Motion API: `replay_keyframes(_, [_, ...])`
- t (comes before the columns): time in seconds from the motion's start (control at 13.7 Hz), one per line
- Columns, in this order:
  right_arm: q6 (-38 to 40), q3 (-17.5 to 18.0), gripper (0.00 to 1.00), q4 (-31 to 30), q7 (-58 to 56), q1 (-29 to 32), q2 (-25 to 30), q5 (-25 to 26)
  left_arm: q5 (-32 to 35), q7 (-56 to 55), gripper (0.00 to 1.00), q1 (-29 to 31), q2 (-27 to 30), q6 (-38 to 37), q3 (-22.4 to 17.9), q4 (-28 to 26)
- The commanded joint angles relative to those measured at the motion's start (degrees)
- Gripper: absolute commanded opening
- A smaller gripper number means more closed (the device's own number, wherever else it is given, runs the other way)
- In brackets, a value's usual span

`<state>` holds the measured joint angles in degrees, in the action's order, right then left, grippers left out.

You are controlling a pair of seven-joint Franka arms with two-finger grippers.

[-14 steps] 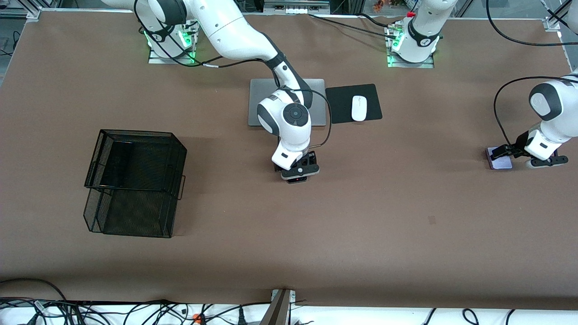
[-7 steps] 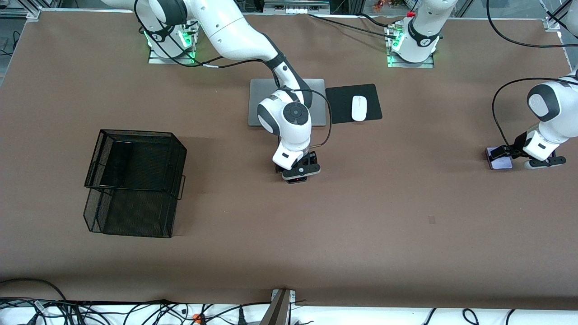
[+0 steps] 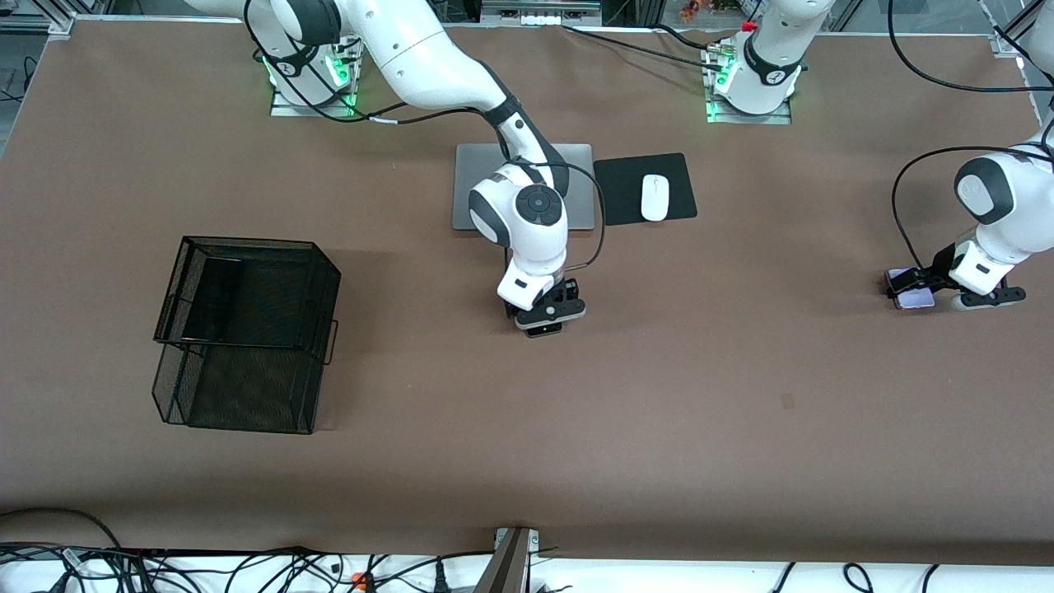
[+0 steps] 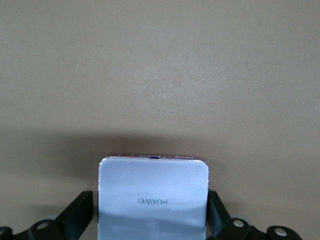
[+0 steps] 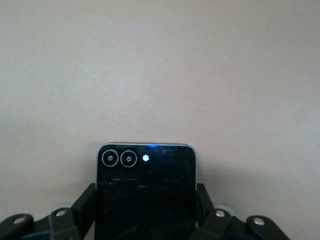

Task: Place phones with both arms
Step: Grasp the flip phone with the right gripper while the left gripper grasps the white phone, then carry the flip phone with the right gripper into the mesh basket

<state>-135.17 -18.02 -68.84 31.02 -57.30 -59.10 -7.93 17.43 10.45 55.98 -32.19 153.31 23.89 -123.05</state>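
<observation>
Small black phone (image 5: 145,192) flat on brown table (image 5: 160,70), two round camera lenses (image 5: 119,159) near visible end. Right gripper (image 5: 146,212) fingers (image 5: 85,207) pressed against both long edges.

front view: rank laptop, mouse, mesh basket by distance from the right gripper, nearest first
Right gripper sits mid-table, shut on the small black phone.
1. Laptop, farther from the camera, partly under the arm.
2. Mouse, on its pad, toward the left arm's end.
3. Mesh basket, toward the right arm's end.
</observation>
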Motion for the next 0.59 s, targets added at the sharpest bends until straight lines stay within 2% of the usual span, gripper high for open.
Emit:
replay_keyframes(0.0, [8.22,-2.45,0.00,-0.25,-0.70,2.00,6.78,-0.07,0.06,0.89,1.00,0.71,-1.21,1.20,0.28,0.62])
replay_keyframes(0.07, [11.30,-2.38,0.00,-0.33,-0.70,4.10,10.29,-0.07,-0.03,0.54,1.00,0.88,-1.30,1.20,0.28,0.62])
replay_keyframes(0.22, [19.11,-2.46,0.00,-0.42,-2.44,9.19,16.79,-0.07,-0.03,0.45,0.82,0.97,-1.83,1.20,0.37,0.70])
replay_keyframes(0.44, [30.89,-2.64,0.00,-0.51,-14.98,20.78,23.84,-0.24,-0.03,-0.17,0.58,0.88,-2.35,1.29,0.37,0.70])
replay_keyframes(0.51, [34.76,-2.55,0.00,-0.60,-19.64,23.95,25.16,-0.50,-0.03,-0.34,0.45,0.97,-2.35,1.29,0.37,0.70])
